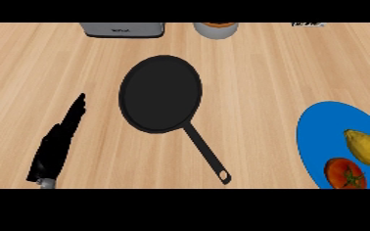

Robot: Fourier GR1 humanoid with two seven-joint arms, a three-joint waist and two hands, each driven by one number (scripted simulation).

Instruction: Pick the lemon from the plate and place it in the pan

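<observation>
Lemon: we see the lemon (359, 144), yellow and oblong, on the blue plate (318, 129) at the frame's right edge, which cuts it off.
Neighbour: a red tomato (345, 172) lies just below it on the same plate.
Pan: the black, round pan (160, 94) is at mid-frame, its thin handle (206, 151) slanting to the lower right.
Left hand: the left hand (54, 144) is at the lower left, fingers released and straight, well apart from the pan.
Open room: we find bare wood-grain desk (274, 68) between pan and plate.
Top edge: a grey appliance (123, 29) stands at the upper left and a round container (215, 30) at the top centre.
</observation>
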